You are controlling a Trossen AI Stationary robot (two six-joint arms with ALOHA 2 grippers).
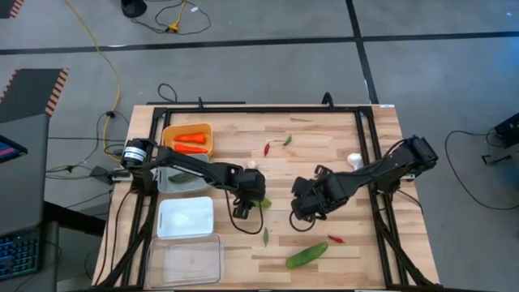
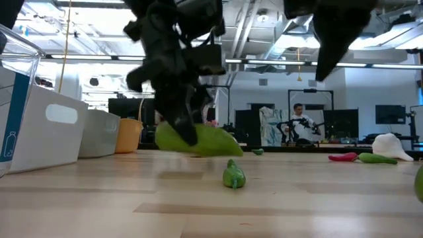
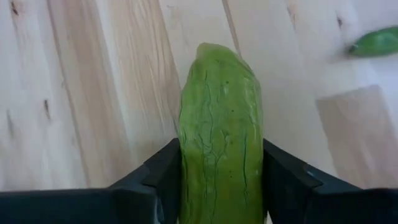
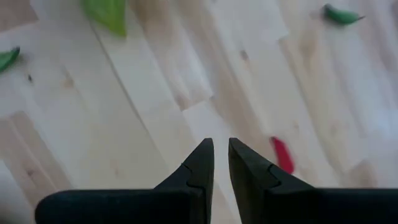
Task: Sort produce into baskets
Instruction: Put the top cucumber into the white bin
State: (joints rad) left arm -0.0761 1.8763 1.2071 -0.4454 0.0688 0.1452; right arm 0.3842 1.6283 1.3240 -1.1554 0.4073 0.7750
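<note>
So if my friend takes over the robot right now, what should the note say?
Left gripper: shut on a cucumber, lifted just off the table mid-board.
Right gripper: empty, fingers nearly shut, over bare wood near a red chili.
Done: two carrots in the yellow-orange bin; something green in the grey bin.
Left: held cucumber, second cucumber, chilies, garlic. White bin and clear bin look empty.

Four bins stand along the table's (image 1: 324,138) left side, in a row from back to front: the first bin (image 1: 187,139) holds carrots (image 1: 191,143), then the second (image 1: 180,180), third (image 1: 186,217) and fourth (image 1: 185,261). Mid-table, a cucumber (image 1: 260,203) sits between the left gripper's (image 1: 250,201) fingers. Another cucumber (image 1: 306,255) lies near the front edge, right of the bins.
</note>
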